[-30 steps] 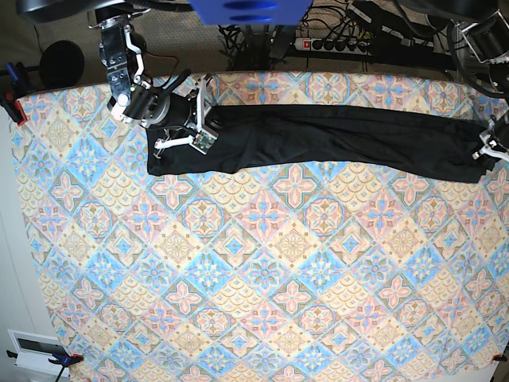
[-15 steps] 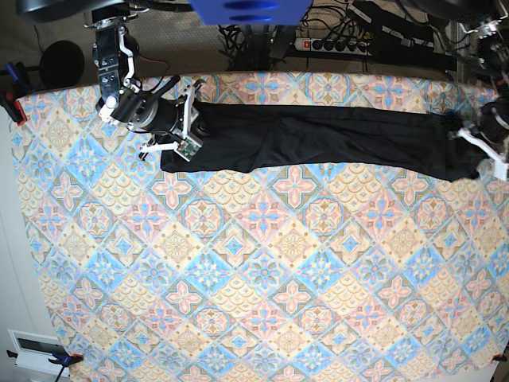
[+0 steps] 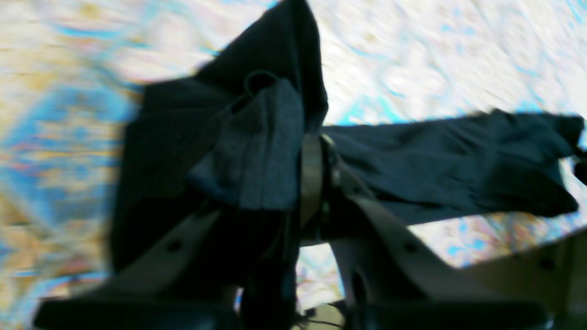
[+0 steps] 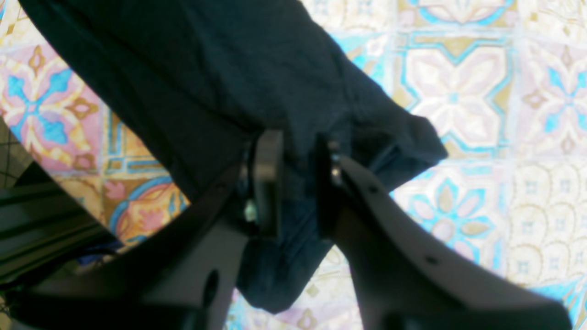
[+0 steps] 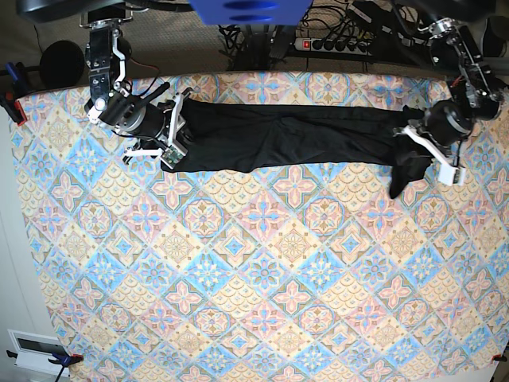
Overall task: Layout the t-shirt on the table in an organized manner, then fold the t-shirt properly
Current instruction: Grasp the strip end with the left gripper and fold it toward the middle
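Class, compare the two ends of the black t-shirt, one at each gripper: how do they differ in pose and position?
The t-shirt end at the right gripper lies stretched along the table; the end at the left gripper is lifted and bunched, a tail drooping below. The right-gripper end sits near the table's corner; the left-gripper end is drawn inward from the edge. Only the left-gripper end is pinched between fingers.

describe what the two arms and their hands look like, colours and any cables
Both arms are black with silver-grey joint housings. The right hand and left hand have white finger brackets in the base view; up close the fingers are dark, tapered plates with small round holes and visible screws. Thin dark cables run along the arms.
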`<action>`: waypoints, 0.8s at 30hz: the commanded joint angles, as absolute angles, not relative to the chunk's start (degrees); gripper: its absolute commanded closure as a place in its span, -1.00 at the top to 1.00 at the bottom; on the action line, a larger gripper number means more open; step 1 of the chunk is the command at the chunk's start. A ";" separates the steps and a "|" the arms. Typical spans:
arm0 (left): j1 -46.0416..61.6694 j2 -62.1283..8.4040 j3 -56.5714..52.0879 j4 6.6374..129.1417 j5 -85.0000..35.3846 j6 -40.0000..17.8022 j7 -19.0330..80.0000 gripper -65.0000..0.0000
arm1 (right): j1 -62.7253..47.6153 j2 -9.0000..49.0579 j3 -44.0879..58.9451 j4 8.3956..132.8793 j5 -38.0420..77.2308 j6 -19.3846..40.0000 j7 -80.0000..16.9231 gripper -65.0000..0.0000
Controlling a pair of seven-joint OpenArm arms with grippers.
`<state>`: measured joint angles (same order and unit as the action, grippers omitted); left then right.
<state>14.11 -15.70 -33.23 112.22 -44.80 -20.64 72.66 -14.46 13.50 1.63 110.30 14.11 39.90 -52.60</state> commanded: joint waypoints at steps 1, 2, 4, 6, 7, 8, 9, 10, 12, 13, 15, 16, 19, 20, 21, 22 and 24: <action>13.85 -15.78 -32.84 113.10 -45.41 -20.62 71.78 -1.00 | -14.02 13.93 1.98 111.25 14.99 40.00 -51.56 -0.63; 13.85 -15.08 -32.22 113.10 -45.32 -20.62 71.78 -1.00 | -14.02 13.93 1.98 111.25 14.99 40.00 -51.56 -0.63; 13.85 -14.55 -30.29 113.10 -45.32 -20.62 71.78 -1.00 | -14.02 13.93 1.98 111.25 14.99 40.00 -51.56 -0.63; 14.02 -14.55 -28.26 113.10 -45.23 -20.53 71.78 -1.00 | -14.02 13.93 1.98 111.25 14.99 40.00 -51.56 -0.63; 14.02 -14.55 -27.47 113.10 -45.23 -20.44 71.60 -1.00 | -14.02 13.93 1.98 111.25 14.99 40.00 -51.56 -0.63; 14.02 -14.55 -26.68 113.10 -45.14 -20.44 70.90 -1.00 | -14.02 13.93 1.98 111.25 14.99 40.00 -51.56 -0.63; 14.02 -14.55 -26.07 113.10 -45.14 -20.44 70.37 -1.00 | -14.02 13.93 1.98 111.25 14.99 40.00 -51.56 -0.63; 14.02 -14.46 -25.45 113.01 -45.14 -20.44 70.20 -1.00 | -14.02 13.93 1.98 111.16 14.99 40.00 -51.56 -0.63; 14.02 -14.46 -24.13 112.92 -45.14 -20.44 70.11 -1.00 | -14.02 13.93 1.98 111.16 14.99 40.00 -51.56 -0.62; 14.02 -14.46 -23.25 112.92 -45.05 -20.44 69.93 -1.00 | -14.02 13.93 1.98 111.16 14.99 40.00 -51.56 -0.62; 14.02 -14.46 -21.67 112.75 -44.97 -20.44 69.85 -1.00 | -14.02 13.93 1.98 111.16 14.99 40.00 -51.56 -0.62; 14.02 -14.46 -21.23 112.48 -44.97 -20.44 69.85 -1.00 | -13.93 13.93 1.98 111.16 14.99 40.00 -51.56 -0.62; 13.76 -14.46 -19.21 110.02 -45.05 -20.44 69.49 -1.00 | -13.93 13.93 1.98 111.16 14.99 40.00 -51.56 -0.62; 13.49 -14.46 -18.51 109.49 -45.05 -20.44 68.62 -1.00 | -13.93 13.93 1.98 111.16 14.99 40.00 -51.56 -0.62; 13.32 -14.46 -17.80 108.97 -45.05 -20.44 68.00 -1.00 | -13.93 13.93 1.98 111.16 14.99 40.00 -51.56 -0.62; 13.23 -14.64 -17.19 108.35 -45.05 -20.44 67.56 -1.00 | -13.93 13.93 1.98 111.16 14.99 40.00 -51.56 -0.62; 13.14 -14.73 -16.57 107.65 -45.05 -20.35 67.56 -0.99 | -13.93 13.93 1.98 111.16 14.99 40.00 -51.56 -0.62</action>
